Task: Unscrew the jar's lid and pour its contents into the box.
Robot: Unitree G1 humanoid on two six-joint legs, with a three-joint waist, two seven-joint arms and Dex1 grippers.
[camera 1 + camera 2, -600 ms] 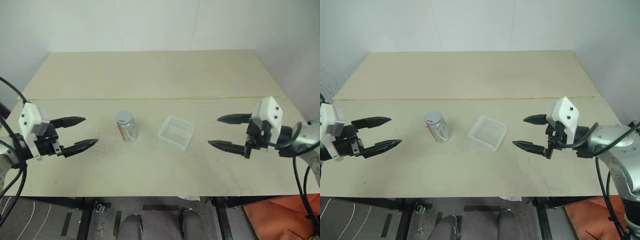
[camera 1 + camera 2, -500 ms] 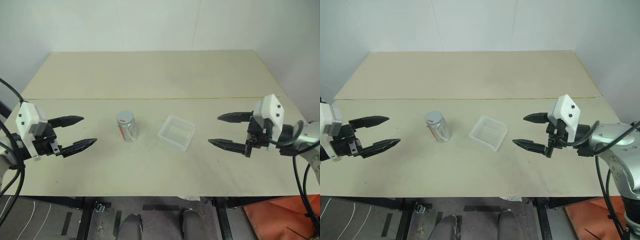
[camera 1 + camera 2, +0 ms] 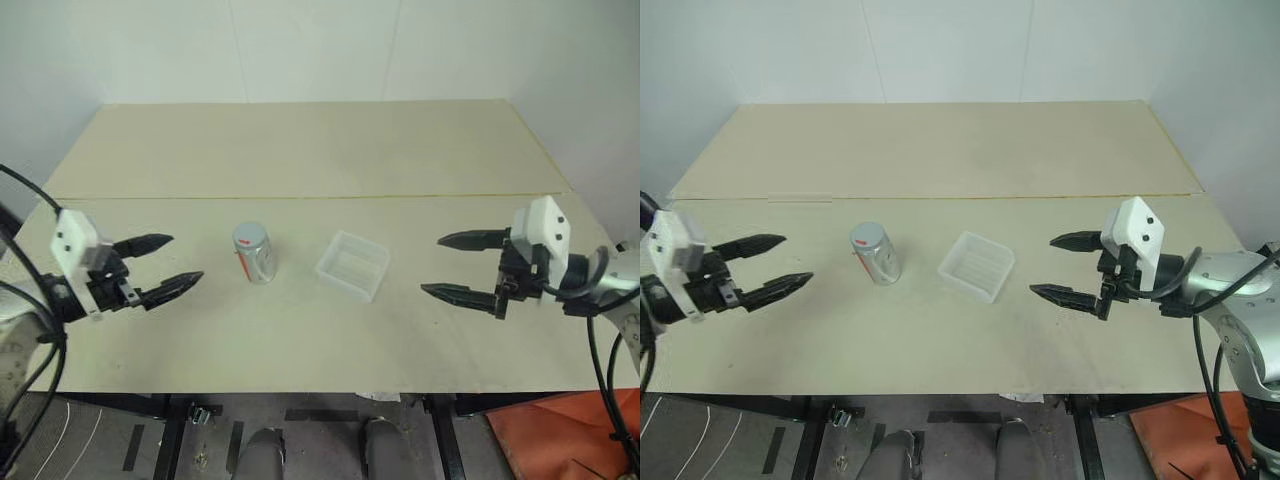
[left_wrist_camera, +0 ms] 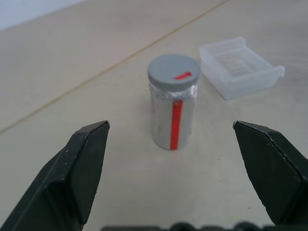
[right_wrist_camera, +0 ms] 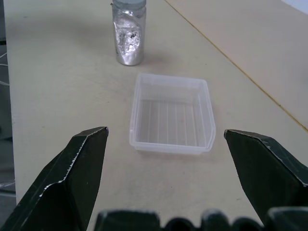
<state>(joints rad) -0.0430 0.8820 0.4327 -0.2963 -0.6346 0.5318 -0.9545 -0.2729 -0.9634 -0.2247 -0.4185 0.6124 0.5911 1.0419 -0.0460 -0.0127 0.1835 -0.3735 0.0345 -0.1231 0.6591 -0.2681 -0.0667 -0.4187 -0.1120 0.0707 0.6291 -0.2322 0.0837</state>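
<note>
Left wrist view, jar's (image 4: 172, 111) red stripe, lid (image 4: 173, 71) on

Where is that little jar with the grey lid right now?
The jar stands upright on the table, its lid screwed on, just left of the box and ahead of the open left gripper.
</note>
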